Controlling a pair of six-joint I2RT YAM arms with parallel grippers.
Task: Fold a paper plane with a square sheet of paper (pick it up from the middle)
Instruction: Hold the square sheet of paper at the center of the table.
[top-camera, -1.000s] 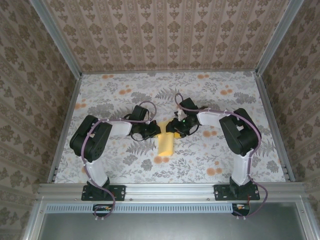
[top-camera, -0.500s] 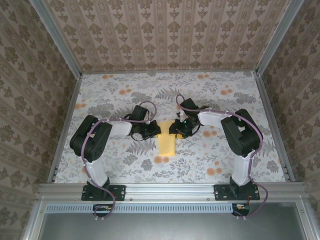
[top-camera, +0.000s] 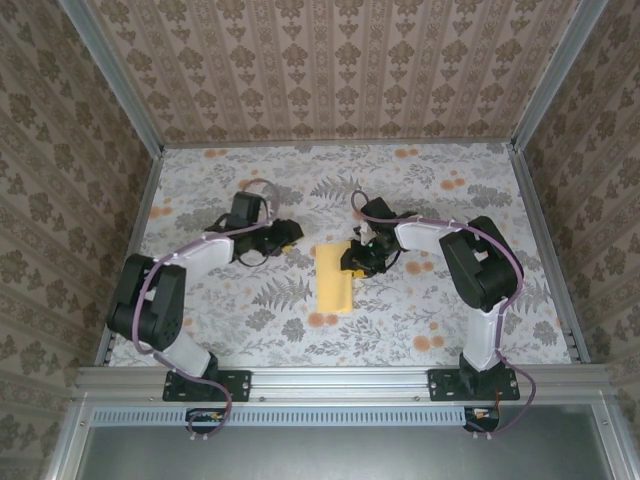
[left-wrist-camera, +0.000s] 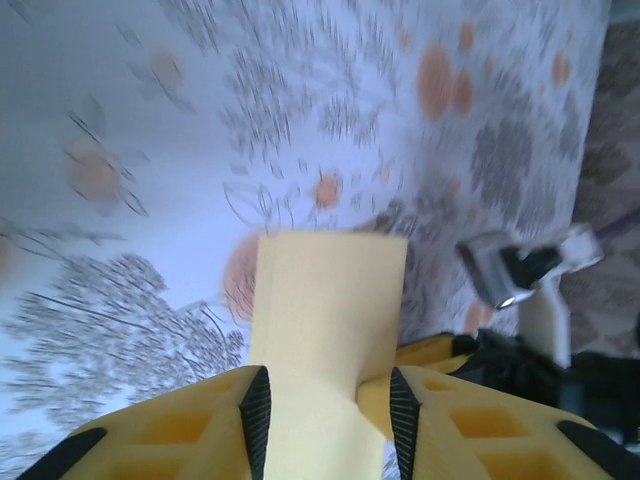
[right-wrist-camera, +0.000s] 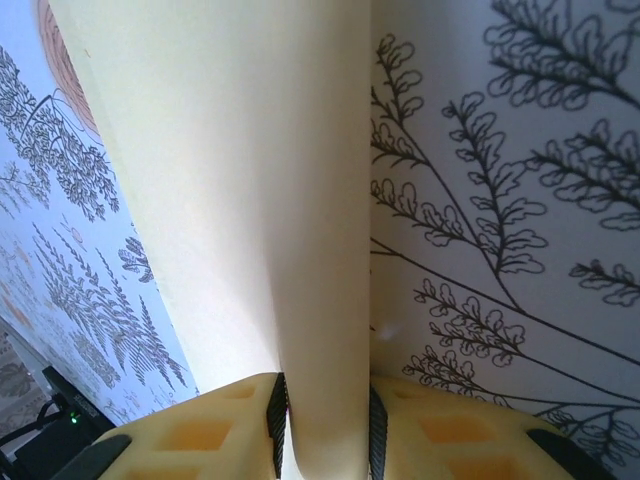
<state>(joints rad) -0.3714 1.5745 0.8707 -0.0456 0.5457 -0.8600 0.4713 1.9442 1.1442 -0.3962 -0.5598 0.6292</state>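
Looking down, the overhead camera places one folded sheet of paper (top-camera: 335, 285) mid-way across the floral cloth (top-camera: 420, 200). The right gripper (top-camera: 352, 258) sits at its 1 o'clock corner and the left gripper (top-camera: 290, 232) lies off toward 10 o'clock, apart from it. The right wrist view adds the detail: black pads (right-wrist-camera: 277, 425) part open around the sheet's raised fold. The blurred left wrist view adds jaws standing apart, with the sheet seen through the gap. Count: one sheet, two grippers.

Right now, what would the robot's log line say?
right gripper: part open around folded yellow-orange paper sheet | left gripper: open, left of sheet | sheet: on grey floral table
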